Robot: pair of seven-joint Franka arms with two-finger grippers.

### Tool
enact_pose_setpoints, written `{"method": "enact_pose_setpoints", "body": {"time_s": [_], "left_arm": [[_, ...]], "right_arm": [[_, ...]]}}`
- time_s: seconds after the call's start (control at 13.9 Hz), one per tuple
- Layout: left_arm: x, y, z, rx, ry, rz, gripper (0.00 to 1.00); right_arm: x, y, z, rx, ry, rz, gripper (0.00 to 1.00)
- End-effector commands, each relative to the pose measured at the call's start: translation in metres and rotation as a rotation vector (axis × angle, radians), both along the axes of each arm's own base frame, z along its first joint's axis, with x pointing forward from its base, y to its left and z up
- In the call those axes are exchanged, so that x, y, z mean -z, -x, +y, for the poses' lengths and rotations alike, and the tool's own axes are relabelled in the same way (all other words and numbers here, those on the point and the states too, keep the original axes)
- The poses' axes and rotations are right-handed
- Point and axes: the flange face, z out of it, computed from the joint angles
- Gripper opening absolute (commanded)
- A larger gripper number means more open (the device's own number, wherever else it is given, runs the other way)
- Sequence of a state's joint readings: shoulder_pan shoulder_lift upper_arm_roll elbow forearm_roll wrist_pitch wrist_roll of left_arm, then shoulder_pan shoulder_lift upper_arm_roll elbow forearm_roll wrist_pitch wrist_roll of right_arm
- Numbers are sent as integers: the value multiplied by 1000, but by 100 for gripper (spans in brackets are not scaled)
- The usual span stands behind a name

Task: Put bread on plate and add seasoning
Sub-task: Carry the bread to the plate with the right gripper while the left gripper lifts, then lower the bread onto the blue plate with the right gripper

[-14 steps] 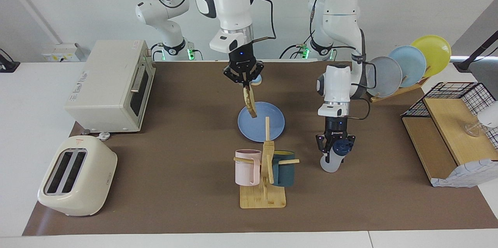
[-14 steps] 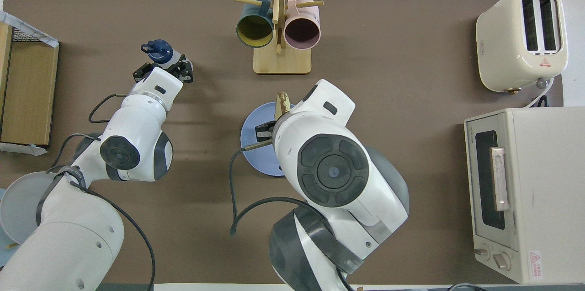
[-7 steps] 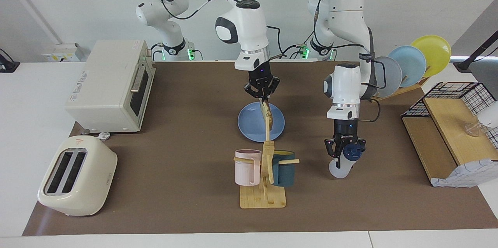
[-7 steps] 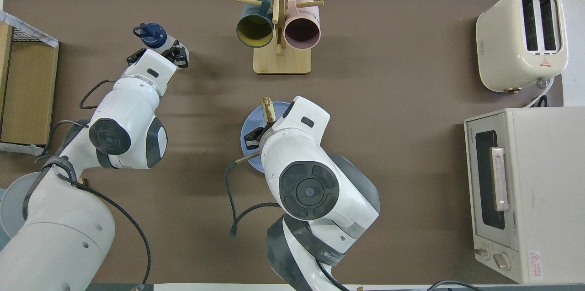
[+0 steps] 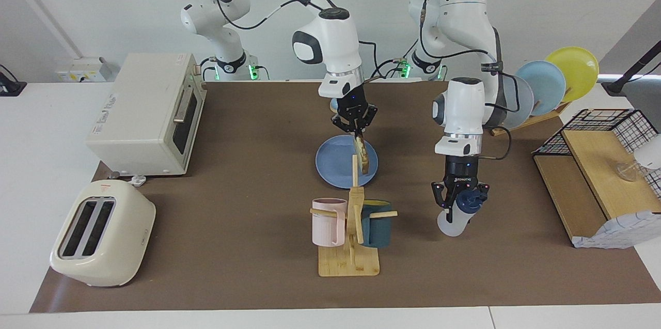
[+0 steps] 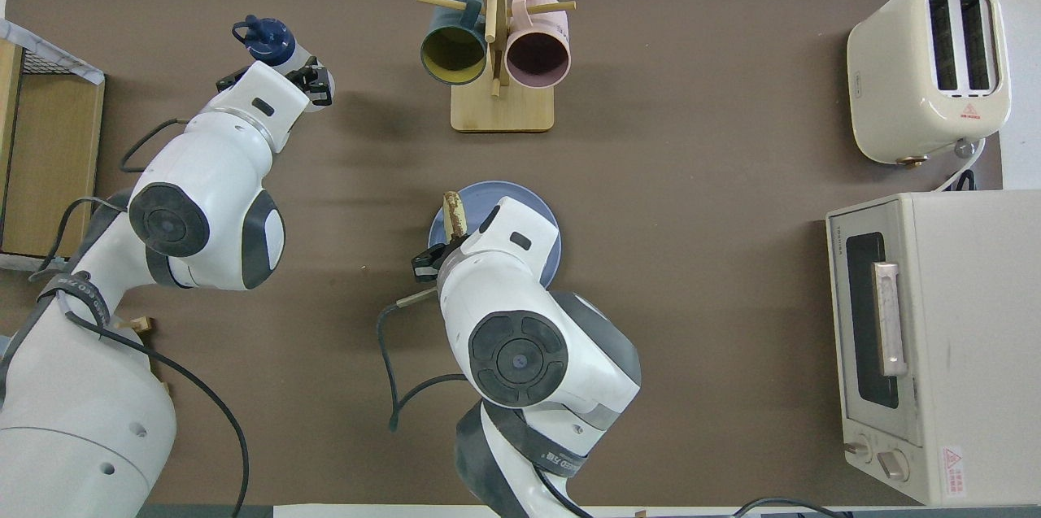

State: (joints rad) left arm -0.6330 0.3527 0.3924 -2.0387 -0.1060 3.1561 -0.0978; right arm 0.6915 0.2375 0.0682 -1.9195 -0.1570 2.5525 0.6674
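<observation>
Gripping a slice of bread (image 5: 364, 156) by its top edge, the right gripper (image 5: 355, 131) hangs over the blue plate (image 5: 333, 163) at the middle of the brown mat, its fingertips pinched shut on the crust. The slice dangles on edge, its lower corner just above or touching the plate; which one cannot be told. Nearer to the robots, at the left arm's end of the table, grey, pale-blue and yellow plates stand in a rack (image 5: 547, 86); at the right arm's end sits a cream oven (image 5: 147, 112).

Farther out, toward the left arm's end, the left gripper (image 5: 458, 200) has its jaws clamped on the seasoning bottle (image 5: 457, 218), just below the dark blue cap. The whitish bottle tilts, and its base hangs clear of the mat.

Farther still from the robots stands a wooden mug tree (image 5: 351, 225) with a pink mug (image 5: 326, 221) and a teal mug (image 5: 376, 223). A cream toaster (image 5: 100, 241) sits at the right arm's end.
</observation>
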Motion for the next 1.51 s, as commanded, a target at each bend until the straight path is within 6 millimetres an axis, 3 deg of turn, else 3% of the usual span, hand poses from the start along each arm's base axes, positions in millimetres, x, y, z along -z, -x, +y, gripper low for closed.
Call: {"method": "enact_pose_setpoints", "body": {"time_s": [0.0,0.29,0.5,0.79,0.94,1.08,1.15,1.44], "left_arm": [[-32,0,-2,46,-26,60,0],[-62,4,-6,119,-69,144,0],[-82,12,3,181,-105,201,0],[-106,27,20,332,-184,284,0],[-120,35,38,380,-188,320,0],[-136,49,47,481,-207,356,0],[-139,52,58,521,-221,377,0],[-143,70,68,716,-273,448,0]], "right_arm": [[5,5,-3,14,-1,-7,0],[20,10,-14,19,27,15,0],[28,13,-22,24,39,23,0],[25,3,-32,45,37,19,0],[20,2,-32,49,35,16,0],[5,3,-36,55,33,7,0],[4,4,-36,56,39,12,0],[6,3,-42,68,41,16,0]]}}
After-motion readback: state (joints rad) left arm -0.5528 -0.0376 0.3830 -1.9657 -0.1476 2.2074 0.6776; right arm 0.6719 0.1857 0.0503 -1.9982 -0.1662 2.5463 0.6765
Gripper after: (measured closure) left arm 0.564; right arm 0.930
